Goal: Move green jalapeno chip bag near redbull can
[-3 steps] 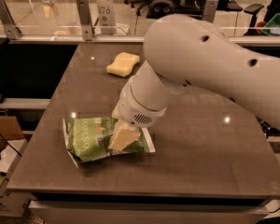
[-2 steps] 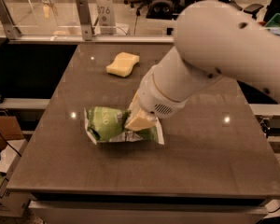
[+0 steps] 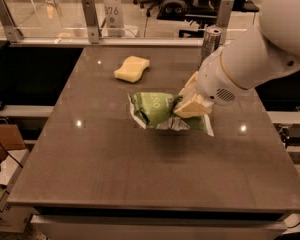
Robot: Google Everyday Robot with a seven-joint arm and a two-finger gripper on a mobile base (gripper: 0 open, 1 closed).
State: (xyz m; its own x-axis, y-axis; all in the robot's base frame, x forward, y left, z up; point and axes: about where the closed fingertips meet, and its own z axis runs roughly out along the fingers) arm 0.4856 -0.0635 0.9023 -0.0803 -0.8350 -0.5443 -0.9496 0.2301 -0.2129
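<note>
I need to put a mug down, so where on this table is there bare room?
Bare room: the near half of the table, in front of the green jalapeno chip bag, and the left strip between table edge and yellow sponge. Crowded: far right, where the gripper clamps the bag and the arm passes the redbull can.

You see the gripper (image 3: 186, 105) over the middle of the table (image 3: 140, 179), pinching the green chip bag (image 3: 152, 106). The bag is crinkly, shiny foil. The gripper looks like smooth, dull tan plastic. The arm (image 3: 260, 54) is smooth white plastic. The can (image 3: 210, 40) is shiny metal. The sponge (image 3: 132, 68) looks soft and matt. The table top is smooth, dark and a bit glossy.
</note>
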